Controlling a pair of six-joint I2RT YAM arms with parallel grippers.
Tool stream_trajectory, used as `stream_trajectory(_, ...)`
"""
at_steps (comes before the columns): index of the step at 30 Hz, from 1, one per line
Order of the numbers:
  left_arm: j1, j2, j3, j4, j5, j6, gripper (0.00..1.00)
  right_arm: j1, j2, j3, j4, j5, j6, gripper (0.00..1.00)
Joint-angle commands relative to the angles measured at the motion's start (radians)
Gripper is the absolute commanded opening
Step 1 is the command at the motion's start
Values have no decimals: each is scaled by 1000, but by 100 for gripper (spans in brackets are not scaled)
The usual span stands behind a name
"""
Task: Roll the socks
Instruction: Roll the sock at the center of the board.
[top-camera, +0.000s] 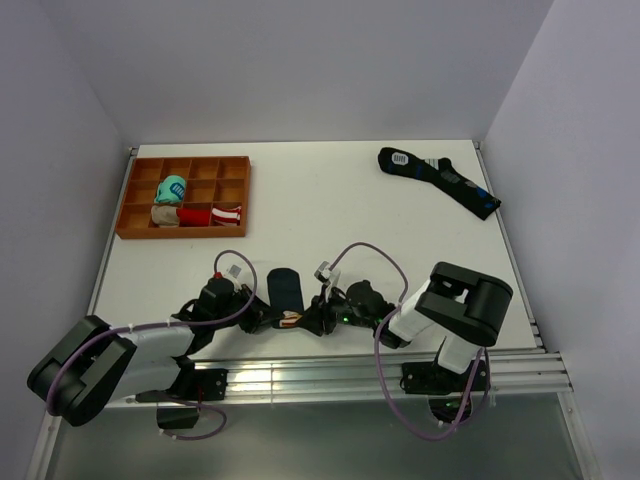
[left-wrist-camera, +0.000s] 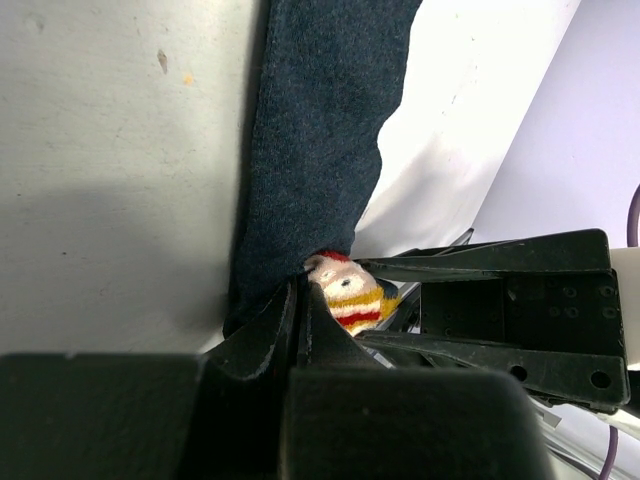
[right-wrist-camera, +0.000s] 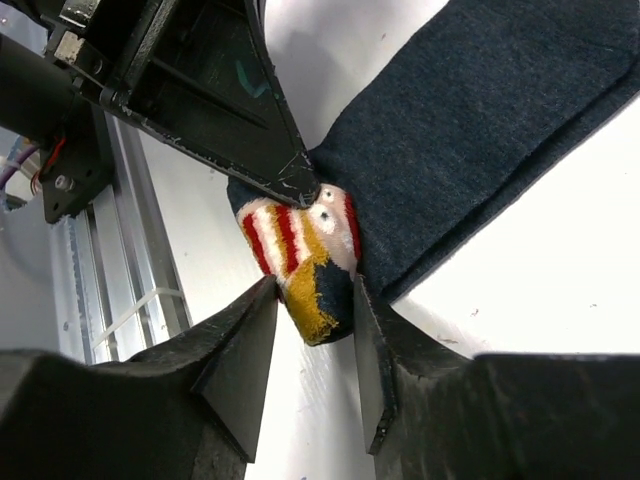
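Currently, the socks (top-camera: 285, 290) are laid flat at the near edge of the counter (top-camera: 360, 210); the left tool (left-wrist-camera: 300, 318) is clenched on the fabric beside the patch (right-wrist-camera: 300, 250); the right tool (right-wrist-camera: 312, 300) is closing around the bunched patch end. A skewed roll could result from uneven grip; since the tools nearly touch, a collision is possible.
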Motion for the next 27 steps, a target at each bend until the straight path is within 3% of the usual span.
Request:
stream_trajectory(1, 9, 41, -115, -170, -66, 79, 0, 13, 16, -6, 65, 34, 3, 42)
stream_trajectory(7, 10, 47, -112, -169, -57, 87, 0, 12, 19, 21, 27, 56, 7, 38)
stream_trajectory(19, 9, -19, -109, -198, -66, 99, 1, 9, 24, 181, -260, -12, 76, 17)
stream_trajectory(23, 9, -97, -100, -273, -98, 119, 7, -1, 19, 233, -392, -46, 101, 8)
stream_trajectory(27, 10, -177, -63, -338, -135, 128, 16, -17, 15, 259, -476, -89, 121, 6)
